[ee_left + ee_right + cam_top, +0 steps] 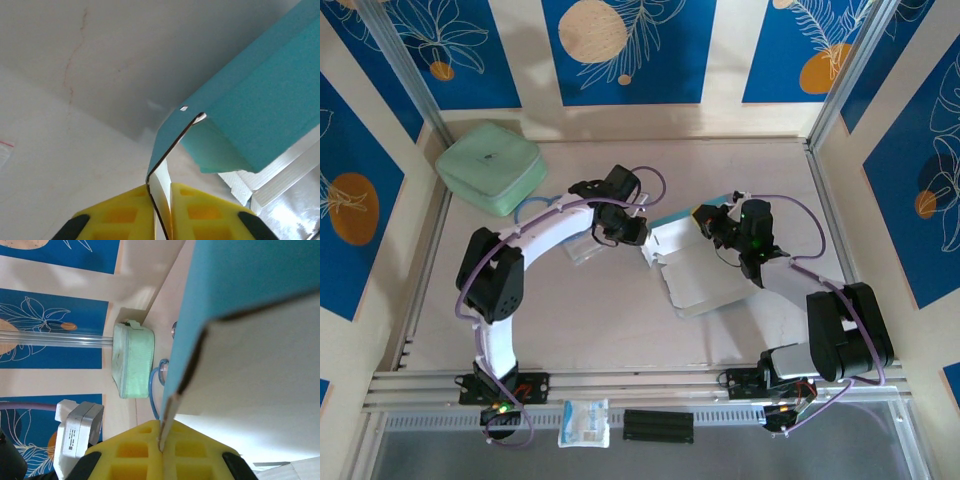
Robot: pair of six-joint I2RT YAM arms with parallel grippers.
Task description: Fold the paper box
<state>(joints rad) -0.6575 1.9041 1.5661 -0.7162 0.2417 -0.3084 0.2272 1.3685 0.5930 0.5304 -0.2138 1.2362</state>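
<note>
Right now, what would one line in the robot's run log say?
task: fold paper box | left gripper: shut on a flap | right gripper: shut on an edge | state: flaps open, not yet a box

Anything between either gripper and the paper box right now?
Nothing visible: the left gripper pinches a flap of the paper box directly, and the right gripper is clamped straight onto another edge of the card.

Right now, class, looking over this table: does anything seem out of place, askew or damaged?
The paper box lies askew and half folded, pinched by the left tool and right tool. A small packet sits off the table at the front rail, away from the work.
</note>
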